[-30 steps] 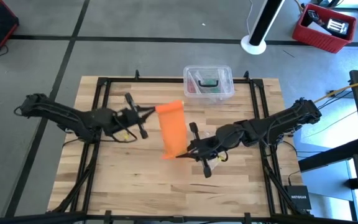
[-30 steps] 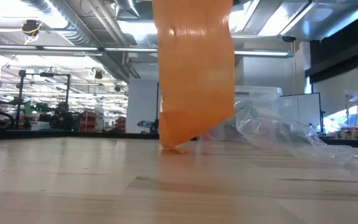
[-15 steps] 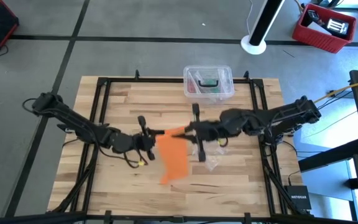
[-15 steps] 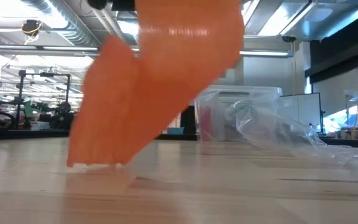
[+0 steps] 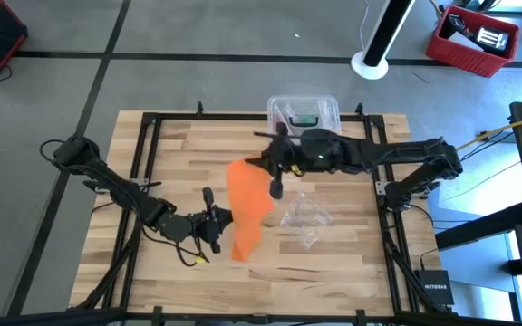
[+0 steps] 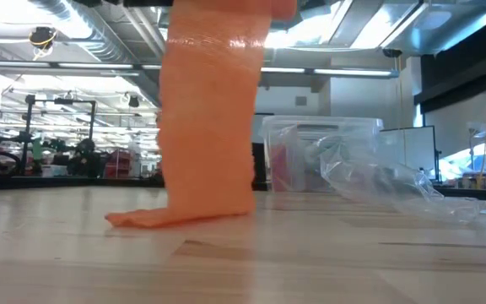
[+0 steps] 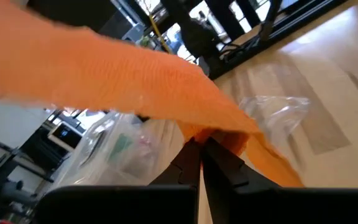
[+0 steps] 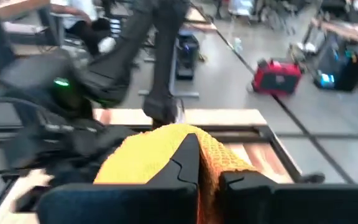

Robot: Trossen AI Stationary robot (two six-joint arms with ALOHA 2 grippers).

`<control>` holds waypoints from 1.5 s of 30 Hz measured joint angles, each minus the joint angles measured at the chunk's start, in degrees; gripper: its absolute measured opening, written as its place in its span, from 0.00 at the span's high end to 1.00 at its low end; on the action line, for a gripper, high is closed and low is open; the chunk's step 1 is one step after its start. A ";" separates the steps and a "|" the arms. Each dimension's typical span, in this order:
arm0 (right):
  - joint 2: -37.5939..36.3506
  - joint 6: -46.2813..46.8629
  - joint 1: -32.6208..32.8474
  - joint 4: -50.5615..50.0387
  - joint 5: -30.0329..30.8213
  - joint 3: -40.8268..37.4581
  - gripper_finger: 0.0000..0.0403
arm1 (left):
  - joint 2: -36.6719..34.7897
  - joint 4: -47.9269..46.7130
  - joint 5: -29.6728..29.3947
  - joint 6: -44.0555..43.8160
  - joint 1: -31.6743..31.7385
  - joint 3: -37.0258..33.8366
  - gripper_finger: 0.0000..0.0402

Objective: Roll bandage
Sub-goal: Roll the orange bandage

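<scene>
The orange bandage (image 5: 250, 204) stretches unrolled over the middle of the table between my two grippers. In the low view it hangs as a broad band (image 6: 209, 127). My right gripper (image 5: 261, 164) is shut on its far end, above the table near the clear box. My left gripper (image 5: 227, 219) is shut on its left edge near the near end. The bandage also shows in the left wrist view (image 7: 135, 87) and the right wrist view (image 8: 160, 149). My left gripper pinches the bandage's long edge (image 7: 199, 133) between its two fingers, coming level from the table's left. The band rises slanting away from the fingers. My right gripper pinches the bandage's far end (image 8: 185, 134) between its two fingers, coming from the table's right. That end is lifted clear; the band hangs below it, and its lower end (image 6: 142, 219) lies on the table.
A clear plastic box (image 5: 304, 113) with small items stands at the far edge, right behind my right gripper. A crumpled clear plastic wrapper (image 5: 304, 220) lies right of the bandage. Bare wood lies at the near side and the left.
My right gripper has gone toward the far edge and up with its end of the bandage. My left gripper has gone toward the near edge with its hold. The bandage has turned about between them, and its lower end now lies flat on the table.
</scene>
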 joint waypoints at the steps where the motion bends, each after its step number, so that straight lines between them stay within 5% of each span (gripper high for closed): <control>1: 0.50 0.95 -0.71 -0.54 -0.14 -0.44 0.98 | 0.00 -0.01 -0.01 0.04 -0.28 0.00 1.00; 5: 3.00 3.34 -3.17 -2.60 -2.45 -1.74 0.89 | 0.00 -0.73 0.01 -0.51 -0.68 0.00 1.00; 12: 7.00 7.76 -5.03 -6.43 -4.61 -5.16 0.52 | 0.00 -3.25 0.02 -5.39 -0.70 -0.01 1.00; 22: 4.92 10.25 -5.34 -15.65 -9.99 -3.55 0.16 | 0.00 -10.02 0.21 -23.89 1.80 -1.85 1.00; 30: 6.23 13.53 -5.38 -17.99 -8.16 -4.25 0.11 | 0.00 -9.66 5.61 -34.31 5.10 -4.45 1.00; 36: 6.28 20.27 -5.38 -29.36 -18.91 -0.60 0.13 | 0.51 -9.27 8.09 -38.04 6.66 -4.79 1.00; 45: 4.70 14.62 0.46 -44.76 -11.89 1.03 0.13 | 0.55 -9.40 8.14 -39.09 6.82 -4.79 1.00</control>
